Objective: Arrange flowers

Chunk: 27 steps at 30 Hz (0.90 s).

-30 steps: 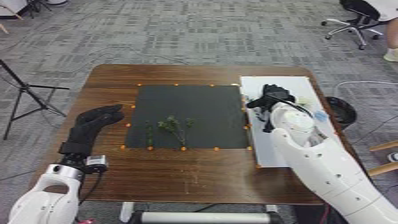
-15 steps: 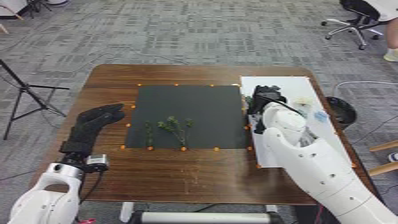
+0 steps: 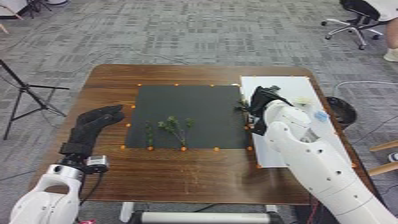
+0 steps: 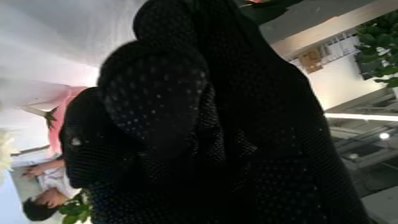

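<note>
Right hand [image 3: 264, 103] is sitting over the white board's [image 3: 293, 82] left edge, fingers looking clamped on a leafy stem [image 3: 242, 106]; grip point is hiding in the glove. Leaves are poking out on the mat side; can't tell the stem's long axis. Dark mat [image 3: 191, 100] is lying just left, so next move is probably leftward. Placed sprigs [image 3: 178, 129] are running near-to-far, left and nearer. Right arm is angling in from near right; left hand [image 3: 88, 124] is hovering left of the mat, fingers loosely extended.
</note>
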Available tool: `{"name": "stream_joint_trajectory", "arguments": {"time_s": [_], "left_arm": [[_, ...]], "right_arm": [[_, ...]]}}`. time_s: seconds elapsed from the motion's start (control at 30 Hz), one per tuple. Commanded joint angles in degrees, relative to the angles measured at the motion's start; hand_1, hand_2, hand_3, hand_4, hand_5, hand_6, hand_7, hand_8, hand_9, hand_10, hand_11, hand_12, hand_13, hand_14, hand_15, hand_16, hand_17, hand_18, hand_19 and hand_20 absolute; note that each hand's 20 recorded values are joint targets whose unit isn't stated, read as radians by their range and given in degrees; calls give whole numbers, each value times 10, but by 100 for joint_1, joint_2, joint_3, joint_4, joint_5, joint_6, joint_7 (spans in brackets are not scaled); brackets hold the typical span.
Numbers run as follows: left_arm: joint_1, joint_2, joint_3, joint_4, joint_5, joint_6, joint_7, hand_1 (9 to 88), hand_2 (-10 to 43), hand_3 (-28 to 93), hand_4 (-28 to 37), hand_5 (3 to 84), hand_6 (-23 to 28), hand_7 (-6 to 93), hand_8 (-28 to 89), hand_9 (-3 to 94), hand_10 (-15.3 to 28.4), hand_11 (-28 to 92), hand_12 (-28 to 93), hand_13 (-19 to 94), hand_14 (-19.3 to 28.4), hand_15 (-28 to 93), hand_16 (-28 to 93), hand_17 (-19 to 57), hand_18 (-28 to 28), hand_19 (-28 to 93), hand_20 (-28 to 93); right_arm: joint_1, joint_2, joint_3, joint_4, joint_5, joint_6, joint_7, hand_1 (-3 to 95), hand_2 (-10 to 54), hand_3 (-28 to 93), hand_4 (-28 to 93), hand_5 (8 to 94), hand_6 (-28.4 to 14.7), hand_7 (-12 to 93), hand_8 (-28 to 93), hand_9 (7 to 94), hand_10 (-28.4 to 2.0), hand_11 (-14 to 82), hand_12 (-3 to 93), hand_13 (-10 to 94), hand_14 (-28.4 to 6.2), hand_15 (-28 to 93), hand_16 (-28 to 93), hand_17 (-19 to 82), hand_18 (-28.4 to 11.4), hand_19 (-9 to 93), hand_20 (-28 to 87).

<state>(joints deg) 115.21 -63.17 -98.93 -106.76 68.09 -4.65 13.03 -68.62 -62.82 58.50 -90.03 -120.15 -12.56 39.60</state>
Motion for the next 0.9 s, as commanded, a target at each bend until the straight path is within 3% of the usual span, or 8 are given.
{"name": "stream_joint_trajectory", "arguments": {"time_s": [0.03,0.23,0.5,0.9], "left_arm": [[88,-24,-36,-75,12,-65,-89,289,-53,672,-189,501,28,139,-65,506,138,204,147,427,171,154,39,80,126,80,200],[157,17,-82,-122,5,-39,-104,289,-52,672,-189,502,27,139,-65,507,138,203,147,427,171,154,39,80,126,80,200],[198,7,-119,-144,1,-47,-121,286,-52,674,-189,501,28,138,-65,507,137,203,147,426,171,152,38,79,126,80,200],[153,13,-57,-122,12,-118,-132,284,-53,676,-189,501,28,138,-64,506,138,203,147,425,171,152,39,79,127,80,199]], "right_arm": [[-248,347,16,-544,472,370,6,673,-95,465,-39,680,-44,313,305,902,-98,228,411,937,-16,485,285,701,-67,840,418],[-491,494,138,-1390,794,637,0,665,-95,474,-23,688,-47,323,296,910,-99,232,405,937,-16,500,275,713,-61,840,421],[-964,370,-24,-1989,1147,923,-210,663,-95,476,-16,691,-48,336,282,915,-99,238,398,937,-15,514,257,719,-59,842,422],[-938,-110,-647,-1639,1069,1132,-195,657,-95,480,-6,689,-50,353,271,916,-99,242,392,937,-15,522,245,722,-56,844,419]]}}
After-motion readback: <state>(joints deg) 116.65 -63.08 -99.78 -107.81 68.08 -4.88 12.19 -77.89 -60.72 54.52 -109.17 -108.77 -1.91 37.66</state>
